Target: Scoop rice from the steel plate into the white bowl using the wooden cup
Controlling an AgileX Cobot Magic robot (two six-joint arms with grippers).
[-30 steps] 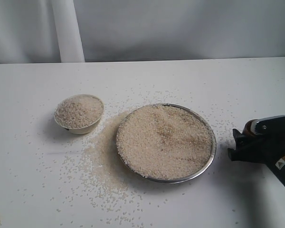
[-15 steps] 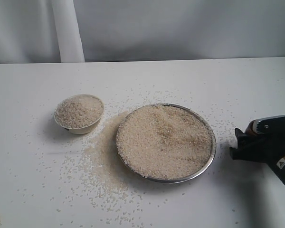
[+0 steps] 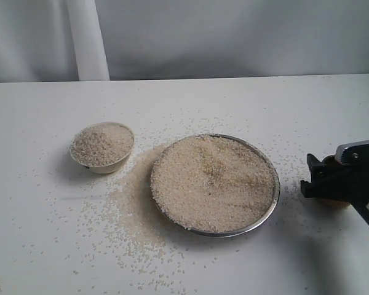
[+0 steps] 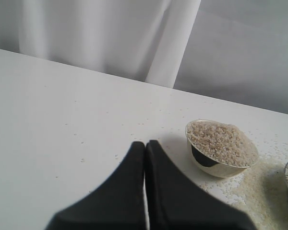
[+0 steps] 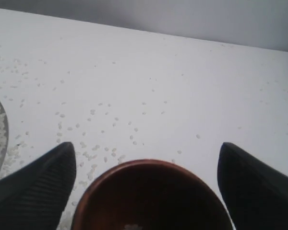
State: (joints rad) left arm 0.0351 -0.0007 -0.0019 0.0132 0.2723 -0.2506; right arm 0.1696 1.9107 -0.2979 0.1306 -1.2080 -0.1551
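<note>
Wooden cup [image 5: 150, 197] sits between my right claw's [image 5: 146, 146] wide-spread fingers; whether they press its sides, I cannot tell. Both are near the steel plate's [image 3: 234, 233] right side in the exterior view. Rice [image 3: 212, 184] heaps the plate. The white bowl [image 3: 104, 166] stands near the plate's left, also full.

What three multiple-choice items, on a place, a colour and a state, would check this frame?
1. Where is the cup? A in the bowl; B between the fingers of the right gripper; C on the plate.
2. What colour is the bowl? A cream-white; B blue; C black.
3. How is the left gripper? A shut, empty; B wide open; C holding a spoon.
B: the fingers flank it, beside the plate. A: its wall is cream-white. A: its fingers meet with nothing between.
</note>
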